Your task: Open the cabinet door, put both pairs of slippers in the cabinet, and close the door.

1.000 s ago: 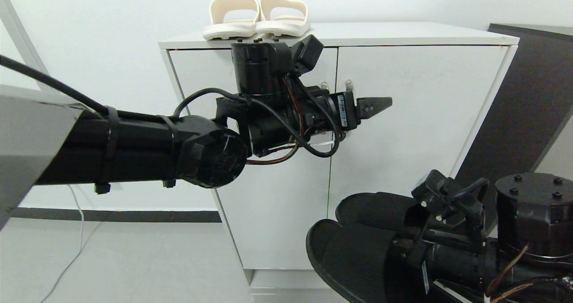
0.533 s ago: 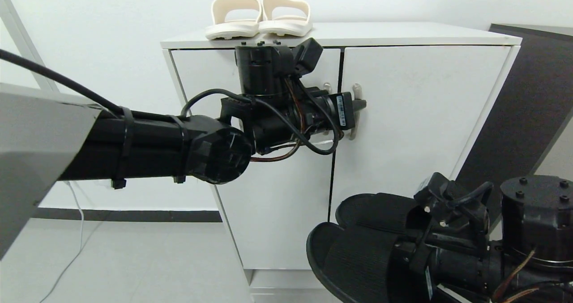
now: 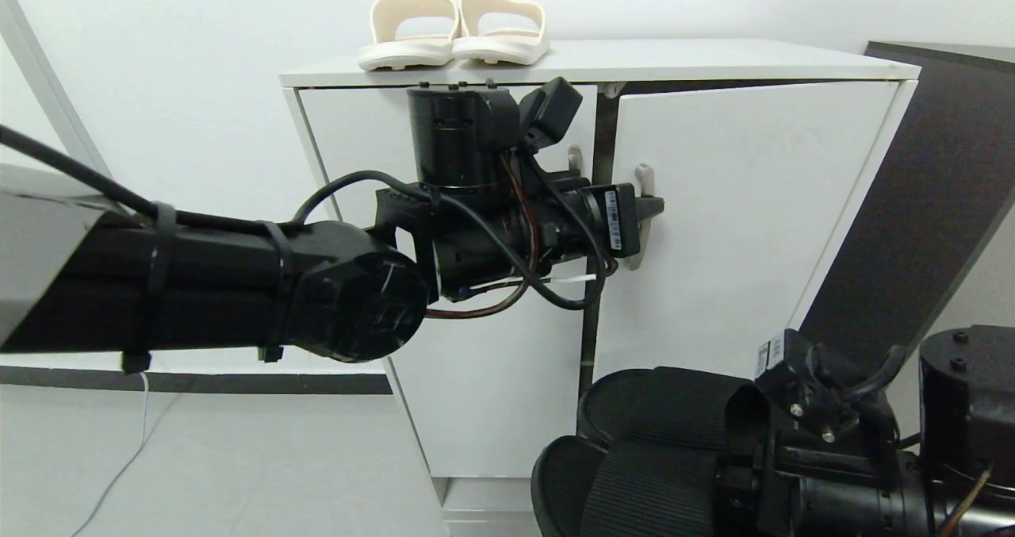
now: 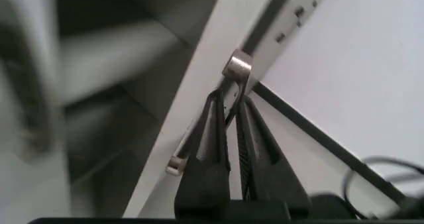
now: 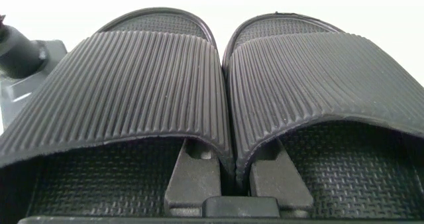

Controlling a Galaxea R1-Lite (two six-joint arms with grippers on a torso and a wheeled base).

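While the cabinet's right door stands only a crack ajar, the left pincer is clamped on its metal handle, jaws nearly together around the bar.

- Likely best: pull along the door's arc, not straight back. The hinge looks to be at the far right edge, so the wrist should turn with it or the bar may slip out.
- Black slippers are pinched together as a pair by the right pincer. They are held low, near the door's lower front and probably in its sweep. Back them off first.
- Cream slippers sit on the cabinet top.
- The left door is shut, and the left arm crosses in front of it.
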